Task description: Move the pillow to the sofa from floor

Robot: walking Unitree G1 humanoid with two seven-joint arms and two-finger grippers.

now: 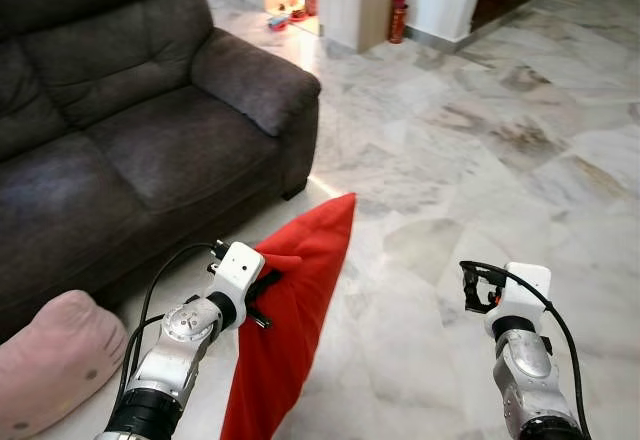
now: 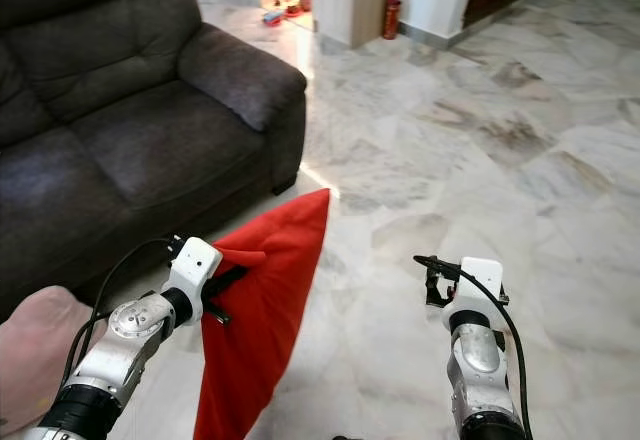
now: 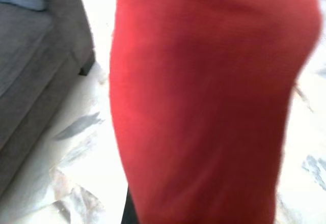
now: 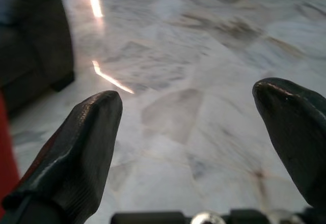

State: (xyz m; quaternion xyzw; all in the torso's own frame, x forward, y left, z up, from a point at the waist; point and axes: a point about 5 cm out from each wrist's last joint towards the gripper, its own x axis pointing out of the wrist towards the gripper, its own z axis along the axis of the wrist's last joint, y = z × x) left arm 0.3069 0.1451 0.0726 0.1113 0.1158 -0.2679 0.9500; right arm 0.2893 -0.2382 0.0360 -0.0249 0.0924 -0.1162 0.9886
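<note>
A red pillow (image 1: 293,317) hangs upright above the marble floor, in front of the dark grey sofa (image 1: 130,130). My left gripper (image 1: 268,282) is shut on the pillow's upper left edge, and the red fabric (image 3: 204,102) sits close up in the left wrist view. My right gripper (image 4: 191,117) is open over bare floor to the pillow's right, with nothing between its black fingers (image 4: 76,152). The right arm (image 1: 515,340) is raised at the lower right.
A pink cushion (image 1: 50,360) lies on the floor at the lower left beside the sofa's front. The sofa armrest (image 1: 255,75) stands just beyond the pillow. A red extinguisher (image 1: 398,16) and a pillar (image 1: 360,0) are far back. Open marble floor (image 1: 500,140) spreads to the right.
</note>
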